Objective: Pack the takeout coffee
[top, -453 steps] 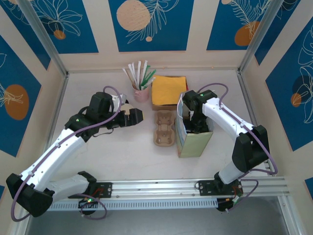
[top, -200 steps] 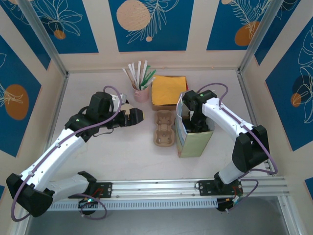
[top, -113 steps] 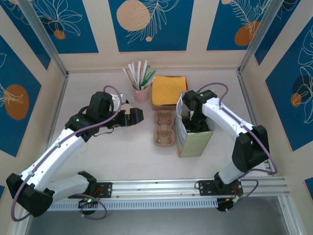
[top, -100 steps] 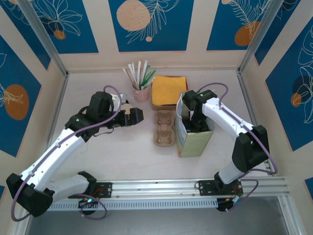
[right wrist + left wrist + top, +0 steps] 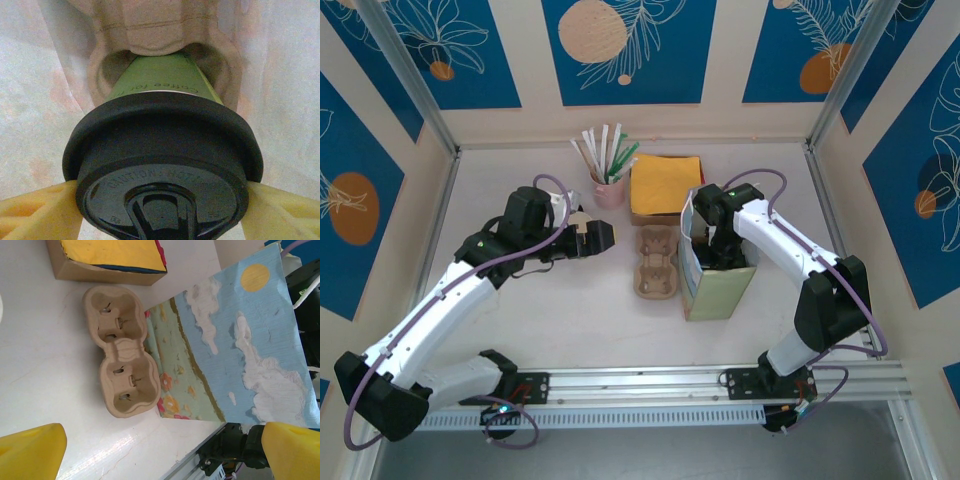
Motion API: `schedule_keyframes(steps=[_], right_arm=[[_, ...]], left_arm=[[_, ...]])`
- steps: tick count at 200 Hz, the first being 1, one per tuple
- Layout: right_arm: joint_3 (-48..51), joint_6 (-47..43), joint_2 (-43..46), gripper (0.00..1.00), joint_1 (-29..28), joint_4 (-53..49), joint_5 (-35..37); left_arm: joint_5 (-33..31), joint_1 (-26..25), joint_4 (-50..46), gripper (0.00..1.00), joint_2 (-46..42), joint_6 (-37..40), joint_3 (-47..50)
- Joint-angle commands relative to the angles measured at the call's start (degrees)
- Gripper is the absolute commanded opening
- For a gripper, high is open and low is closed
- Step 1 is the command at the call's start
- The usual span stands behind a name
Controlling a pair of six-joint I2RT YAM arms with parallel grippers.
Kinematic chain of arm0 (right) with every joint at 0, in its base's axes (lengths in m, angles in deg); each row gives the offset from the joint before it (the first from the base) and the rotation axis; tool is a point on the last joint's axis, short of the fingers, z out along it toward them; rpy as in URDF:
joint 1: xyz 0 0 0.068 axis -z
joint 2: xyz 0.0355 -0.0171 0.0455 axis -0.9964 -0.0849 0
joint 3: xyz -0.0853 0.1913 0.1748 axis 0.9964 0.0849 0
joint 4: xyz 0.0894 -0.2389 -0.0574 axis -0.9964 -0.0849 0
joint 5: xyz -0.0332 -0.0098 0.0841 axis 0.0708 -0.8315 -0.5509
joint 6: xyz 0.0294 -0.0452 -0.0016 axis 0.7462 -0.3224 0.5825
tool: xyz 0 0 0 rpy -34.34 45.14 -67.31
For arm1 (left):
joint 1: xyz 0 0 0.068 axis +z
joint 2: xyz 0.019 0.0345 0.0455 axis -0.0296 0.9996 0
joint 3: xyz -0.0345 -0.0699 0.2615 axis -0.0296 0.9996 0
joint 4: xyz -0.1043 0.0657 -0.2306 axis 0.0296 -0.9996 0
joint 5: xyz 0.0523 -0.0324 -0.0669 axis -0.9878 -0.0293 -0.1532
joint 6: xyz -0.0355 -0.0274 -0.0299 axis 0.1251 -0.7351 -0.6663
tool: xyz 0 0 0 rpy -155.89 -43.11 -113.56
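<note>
The step in hand looks like the seating of the takeout coffee point(image 5: 160, 80) inside the paper bag point(image 5: 722, 290). The right fingers point(image 5: 35, 212) press on the black lid point(image 5: 160, 165) from 9 and 3 o'clock, holding the cup by its rim. The cup's green base points into a pocket of a moulded carrier point(image 5: 150, 25) at 12 o'clock in the right wrist view. Whether the base has bottomed out in that pocket I cannot tell.

The next move, as I judge it, calls for a short push until the cup sits firm. After that the fingers would spread and lift straight out, so the bag's walls are not caught.

The left fingers point(image 5: 30, 450) stand wide with nothing between them, hovering over the counter point(image 5: 520, 310) at 9 o'clock from the bag.

From the top view, the right arm enters the bag's mouth and the cup is hidden. The right wrist view gives the lid, the grip and the pocket. The left wrist view adds the bag's printed side point(image 5: 240, 340) and an empty two-pocket carrier point(image 5: 122, 350) touching it at 9 o'clock.
</note>
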Motion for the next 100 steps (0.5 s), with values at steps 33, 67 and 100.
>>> schedule_keyframes(steps=[33,67,100], right_arm=[[-2.08,1.30,-0.04,0.78,0.00,-1.07,0.75],[-2.11,1.39,0.13,0.79,-0.11,-1.18,0.70],[-2.02,1.43,0.21,0.80,-0.17,-1.08,0.48]], left_arm=[[1.11,0.29,1.08,1.00,0.03,0.03,-1.42],[1.11,0.30,1.09,1.00,-0.04,0.07,-1.34],[1.11,0.33,1.09,1.00,-0.05,0.02,-1.25]])
